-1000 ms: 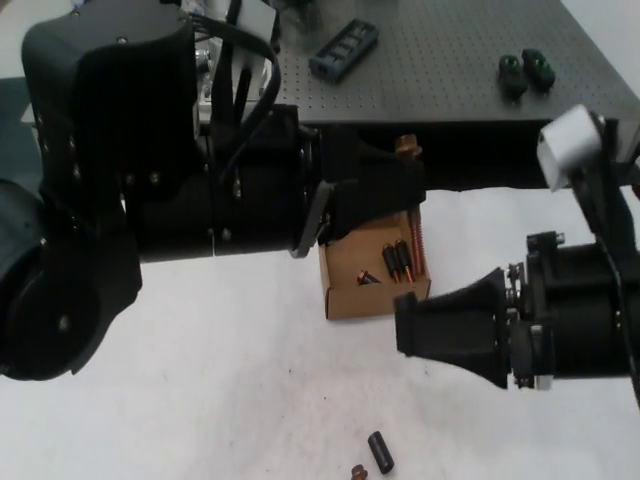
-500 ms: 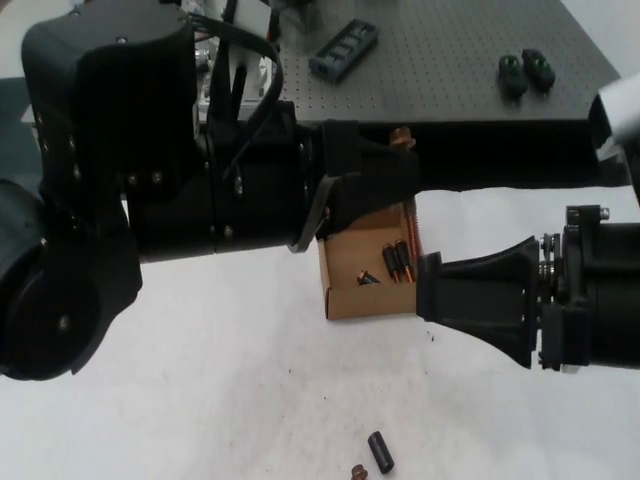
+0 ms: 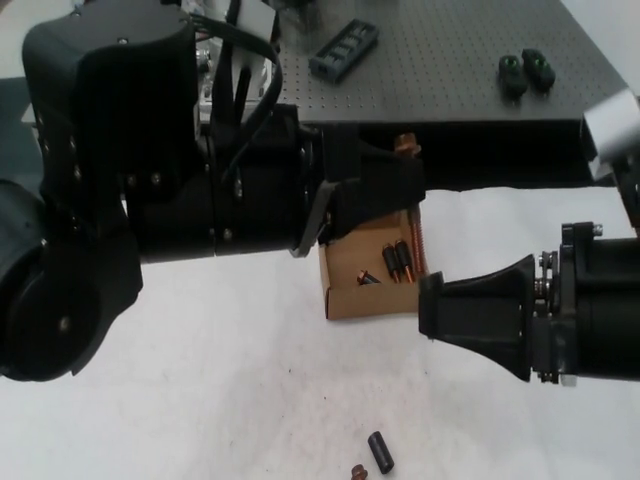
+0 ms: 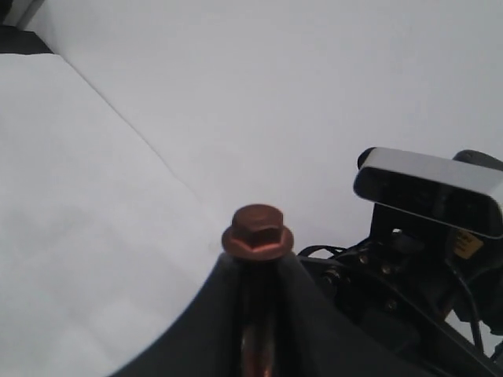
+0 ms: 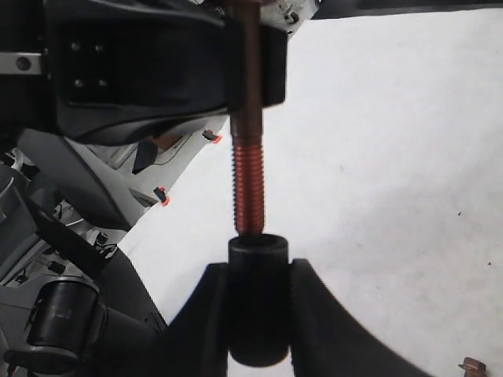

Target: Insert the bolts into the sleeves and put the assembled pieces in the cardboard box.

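Note:
My left gripper is shut on a copper bolt and holds it upright over the cardboard box's right edge. The bolt's hex head sticks up between the fingers. My right gripper is shut on a black sleeve just under the bolt's threaded end, which touches the sleeve's mouth. In the high view the right gripper is right of the box. Assembled pieces lie in the box.
A loose black sleeve and a small bolt lie on the white cloth near the front edge. Behind is a dark perforated bench with a black tray and two dark knobs.
My right gripper has drawn back to the right and risen with the sleeve, coming under the bolt's tip. The left arm has barely shifted.

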Available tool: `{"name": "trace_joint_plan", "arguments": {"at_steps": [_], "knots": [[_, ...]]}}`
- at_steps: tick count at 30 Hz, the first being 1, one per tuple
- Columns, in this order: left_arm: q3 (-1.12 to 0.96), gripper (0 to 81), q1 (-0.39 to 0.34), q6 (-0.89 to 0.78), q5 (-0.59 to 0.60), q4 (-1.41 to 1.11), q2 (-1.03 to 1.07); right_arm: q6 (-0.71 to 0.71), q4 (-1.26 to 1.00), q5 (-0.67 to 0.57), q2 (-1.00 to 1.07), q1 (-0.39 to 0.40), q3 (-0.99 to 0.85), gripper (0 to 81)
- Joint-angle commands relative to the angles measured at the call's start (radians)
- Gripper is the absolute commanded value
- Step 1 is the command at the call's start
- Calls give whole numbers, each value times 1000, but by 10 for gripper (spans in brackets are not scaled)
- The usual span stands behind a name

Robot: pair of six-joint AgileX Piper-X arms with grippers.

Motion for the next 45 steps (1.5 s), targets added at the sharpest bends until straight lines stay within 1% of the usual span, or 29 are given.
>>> {"name": "trace_joint_plan", "arguments": {"at_steps": [1, 3, 6, 11, 13, 15, 19, 20, 21, 22, 23, 24, 25, 26, 27, 28, 31, 34, 37, 42, 45], "knots": [[-6, 6, 2, -8, 28, -20, -12, -9, -77, 3, 16, 1, -8, 24], [-6, 6, 2, -8, 33, -20, -12, 14, -104, -5, 30, 1, -8, 24], [-6, 6, 2, -8, 35, -20, -12, 21, -118, -54, 48, 1, -8, 24], [-6, 6, 2, -8, 35, -20, -12, 16, -150, -50, 49, 1, -8, 24], [-6, 6, 2, -8, 37, -20, -12, 16, -174, -31, 49, 1, -8, 24], [-6, 6, 2, -8, 68, -20, -12, 16, -188, 5, 49, 1, -8, 24], [-6, 5, 2, -5, 148, -20, -12, -9, -241, 21, 49, 1, -8, 24], [-6, 27, 2, -1, 161, -20, -12, -9, -255, 28, 49, 1, -8, 24], [-6, 77, 2, 13, 176, -20, -12, -9, -265, 39, 49, 1, -8, 24], [-6, 152, 2, 29, 176, -20, -12, -9, -274, 62, 49, 1, -8, 24], [-6, 251, 2, 39, 175, -20, -12, -9, -284, 84, 49, 1, -8, 24], [-6, 367, 2, 43, 166, -20, -12, -9, -293, 110, 49, -1, -8, 24], [-6, 478, 2, 42, 133, -20, -12, -9, -313, 136, 49, -3, -8, 24], [-6, 548, 2, 37, 100, -17, -12, -9, -339, 168, 49, -8, -8, 24], [-6, 592, 2, 34, 61, -10, -12, -12, -360, 197, 49, -17, -8, 24], [-6, 594, 2, 37, 24, 2, -12, -26, -391, 231, 51, -27, -8, 24], [-6, 550, 2, 76, -97, 70, -12, -60, -418, 344, 96, -72, -20, 24], [-6, 525, 2, 144, -232, 204, -12, -104, -407, 362, 228, -114, -66, 24], [-6, 491, 2, 173, -348, 332, -12, -131, -374, 375, 431, -131, -152, 24], [-6, 386, 2, 179, -432, 444, -12, -176, -261, 440, 768, -121, -372, 24], [-6, 346, 2, 164, -446, 476, -12, -176, -143, 507, 929, -116, -528, 24]]}}
